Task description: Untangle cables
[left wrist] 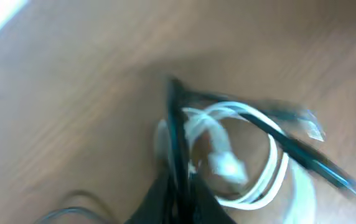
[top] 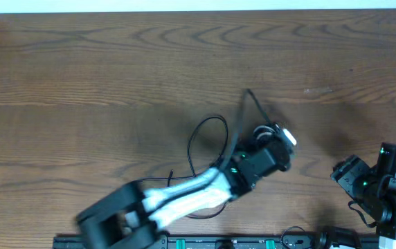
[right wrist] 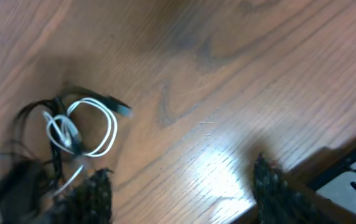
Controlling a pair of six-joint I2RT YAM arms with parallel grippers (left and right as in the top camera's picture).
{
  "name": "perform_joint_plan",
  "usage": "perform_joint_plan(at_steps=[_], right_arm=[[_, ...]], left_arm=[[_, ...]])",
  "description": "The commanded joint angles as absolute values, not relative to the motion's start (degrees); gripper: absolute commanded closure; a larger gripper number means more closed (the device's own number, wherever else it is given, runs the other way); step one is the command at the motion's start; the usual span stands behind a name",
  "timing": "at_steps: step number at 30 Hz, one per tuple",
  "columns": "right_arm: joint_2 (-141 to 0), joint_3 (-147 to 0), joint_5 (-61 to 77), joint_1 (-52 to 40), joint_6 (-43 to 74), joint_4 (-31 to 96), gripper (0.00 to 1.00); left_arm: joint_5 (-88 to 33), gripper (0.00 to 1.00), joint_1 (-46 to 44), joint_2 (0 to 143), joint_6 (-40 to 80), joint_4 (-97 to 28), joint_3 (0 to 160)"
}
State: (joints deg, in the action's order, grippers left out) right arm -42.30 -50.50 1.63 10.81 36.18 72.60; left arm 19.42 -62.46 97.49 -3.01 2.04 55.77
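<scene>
The cables hang bunched from my left gripper over the wooden table (top: 115,69). A thin black cable (top: 210,117) loops left of my left gripper (top: 273,135), and a white cable (top: 286,135) coils at its tip. In the left wrist view my left gripper (left wrist: 181,186) is shut on a black cable (left wrist: 177,124), with the white cable (left wrist: 271,174) looped just beyond it. My right gripper (top: 343,173) sits apart at the right. In its wrist view the right gripper (right wrist: 181,186) is open with bare wood between its fingers (right wrist: 94,196), and the white cable (right wrist: 111,127) and black cable (right wrist: 22,118) are to their left.
The arm mounts and a black rail (top: 253,242) run along the table's near edge. The table's near edge (right wrist: 327,162) shows by the right finger in the right wrist view. Bare wood stretches across the far and left parts of the table.
</scene>
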Motion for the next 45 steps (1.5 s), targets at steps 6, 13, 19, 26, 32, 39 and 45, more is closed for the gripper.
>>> perform_joint_plan(at_steps=[6,13,19,26,32,39,45], right_arm=[[-42.11,-50.61,18.7,11.2,26.44,70.02,0.34],[-42.11,-50.61,39.29,11.2,15.99,67.55,0.32],[-42.11,-50.57,47.33,11.16,14.06,67.37,0.31],[-42.11,-50.57,52.47,11.16,14.04,63.33,0.32],[-42.39,-50.5,53.1,11.16,13.19,59.18,0.39],[-42.39,-50.46,58.92,11.14,14.68,59.07,0.53],[-42.39,-50.43,62.08,11.14,16.19,57.32,0.49]], left_arm=[[0.14,0.93,-52.12,71.7,9.65,-12.4,56.77],[-15.84,0.93,-42.7,65.45,19.38,-15.51,56.77],[-25.08,0.93,-36.36,66.74,29.82,-15.07,56.75],[-35.75,0.93,-32.71,69.97,30.11,-13.37,56.75],[-50.09,0.93,-32.64,70.89,31.22,-6.22,56.75],[-51.42,0.92,-32.64,70.98,29.8,-4.19,56.71],[-51.44,0.92,-32.64,71.09,29.87,-4.19,56.71]])
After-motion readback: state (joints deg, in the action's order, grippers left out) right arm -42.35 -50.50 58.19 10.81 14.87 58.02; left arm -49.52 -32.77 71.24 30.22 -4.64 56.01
